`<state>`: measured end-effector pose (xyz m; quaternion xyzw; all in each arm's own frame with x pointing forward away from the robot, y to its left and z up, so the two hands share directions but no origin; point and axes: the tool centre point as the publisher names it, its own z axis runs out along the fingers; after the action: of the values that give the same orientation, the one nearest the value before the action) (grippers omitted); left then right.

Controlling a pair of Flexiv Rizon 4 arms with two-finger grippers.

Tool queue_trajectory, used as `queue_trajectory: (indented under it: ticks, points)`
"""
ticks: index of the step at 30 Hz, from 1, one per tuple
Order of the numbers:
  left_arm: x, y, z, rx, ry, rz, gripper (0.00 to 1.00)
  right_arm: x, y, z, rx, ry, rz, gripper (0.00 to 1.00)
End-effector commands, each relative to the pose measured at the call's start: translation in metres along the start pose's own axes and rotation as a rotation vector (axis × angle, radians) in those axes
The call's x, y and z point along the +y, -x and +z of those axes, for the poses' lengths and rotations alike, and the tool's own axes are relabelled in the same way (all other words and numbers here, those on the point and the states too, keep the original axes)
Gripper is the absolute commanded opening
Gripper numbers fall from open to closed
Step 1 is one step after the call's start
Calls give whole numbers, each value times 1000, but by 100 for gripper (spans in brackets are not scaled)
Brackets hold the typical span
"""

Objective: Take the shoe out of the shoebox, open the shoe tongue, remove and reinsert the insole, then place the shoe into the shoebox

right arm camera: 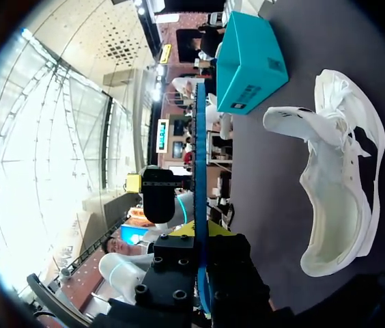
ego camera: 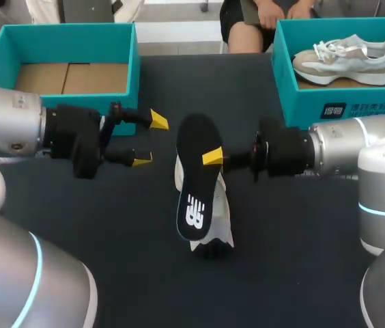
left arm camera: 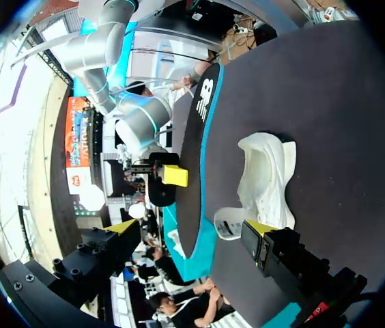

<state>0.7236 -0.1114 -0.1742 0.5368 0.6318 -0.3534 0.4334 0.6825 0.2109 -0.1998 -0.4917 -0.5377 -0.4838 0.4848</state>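
Observation:
My right gripper is shut on the edge of a black insole with a white logo and holds it above the table's middle. Under the insole, a white shoe lies on the dark table. In the right wrist view the insole shows edge-on between the fingers, with the shoe lying off to one side, its opening and tongue in sight. My left gripper stands open just left of the insole, holding nothing. From the left wrist, the insole and the shoe are ahead of the open fingers.
An empty teal shoebox with a cardboard floor stands at the back left. A second teal shoebox at the back right holds a grey and white shoe. Bare dark tabletop lies in front of the white shoe.

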Motion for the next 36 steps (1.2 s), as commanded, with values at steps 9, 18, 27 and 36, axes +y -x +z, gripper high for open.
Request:
queue_trajectory:
  ticks: [9, 18, 27, 36]
  points:
    - [5, -4, 43, -201, -1, -2, 100, 0, -3, 21, 32, -2, -7, 0]
    - [1, -1, 62, -264, -13, -13, 83, -1, -2, 27, 44, -2, -4, 0]
    - [-4, -4, 72, -278, -4, -35, 35, -1, -2, 28, 43, 6, -2, 0]
    - [-11, -6, 71, -291, -23, -44, 24, 1, -1, 27, 41, 14, -1, 0]
